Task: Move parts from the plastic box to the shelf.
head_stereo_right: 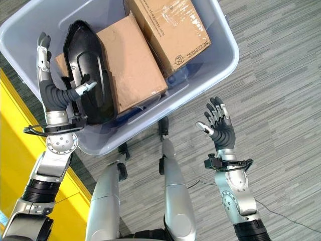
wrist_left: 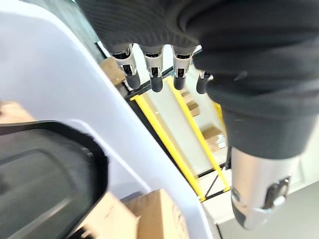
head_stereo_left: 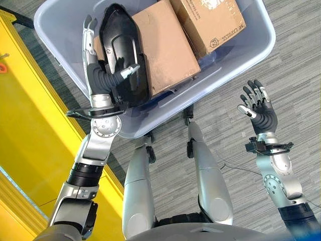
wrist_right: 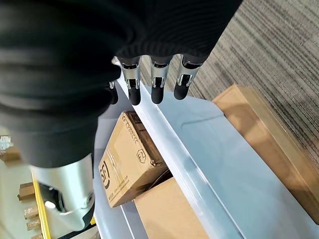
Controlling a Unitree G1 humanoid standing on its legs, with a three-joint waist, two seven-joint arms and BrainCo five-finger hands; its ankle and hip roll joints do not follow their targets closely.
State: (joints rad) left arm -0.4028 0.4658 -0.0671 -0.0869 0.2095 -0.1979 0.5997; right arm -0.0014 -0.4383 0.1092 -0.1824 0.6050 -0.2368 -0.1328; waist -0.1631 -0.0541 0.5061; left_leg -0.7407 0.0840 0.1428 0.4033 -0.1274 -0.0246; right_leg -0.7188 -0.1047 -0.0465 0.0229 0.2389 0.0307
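A pale lilac plastic box (head_stereo_left: 251,55) stands before me on the floor. Inside it a long black curved part (head_stereo_left: 125,45) leans against a flat cardboard box (head_stereo_left: 168,45). My left hand (head_stereo_left: 100,75) is over the box's left side, beside the black part. Its fingers (wrist_left: 154,74) are straight, and its thumb reaches across the part's face. The black part (wrist_left: 45,184) lies apart from the fingers in the left wrist view. My right hand (head_stereo_left: 261,113) hangs open over the carpet right of the box, with its fingers (wrist_right: 157,84) spread and nothing in them.
A second cardboard box (head_stereo_left: 210,20) lies at the far side of the plastic box. The yellow shelf frame (head_stereo_left: 30,125) runs along my left, close to the box. Grey striped carpet (head_stereo_left: 291,75) lies to the right.
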